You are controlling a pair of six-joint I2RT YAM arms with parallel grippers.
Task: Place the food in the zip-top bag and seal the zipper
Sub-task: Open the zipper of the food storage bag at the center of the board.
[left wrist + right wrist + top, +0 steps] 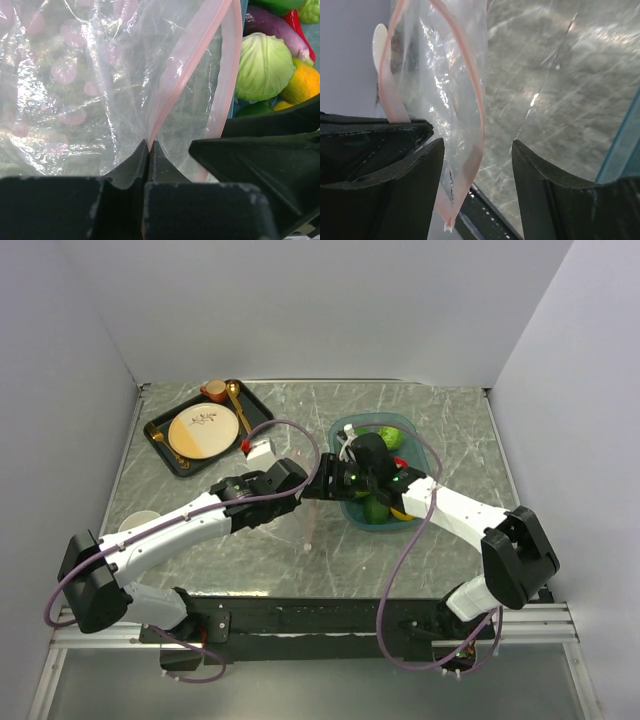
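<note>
Left wrist view told the story: the left pincer was clamped shut, its tips pressed together on the clear plastic of the zip-top bag, right where the pink zipper came down to meet them. From that pinch one pink edge ran up toward 1 o'clock, with the other apart from it on the right, so the mouth stood open. Over at 2 o'clock lay the food, outside the bag: a green round one, the purple eggplant, the orange-yellow mango and a sliver of red chili.

Right wrist view showed the right pincer with its jaws well apart and gripping nothing. The bag's pink edge hung between them, close to the 9 o'clock finger, and I could not tell whether it touched.

From the top camera, both pincers met near the middle of the desk, with the teal tub just at their 3 o'clock. A dark tray carrying a plate sat off at 10 o'clock.
</note>
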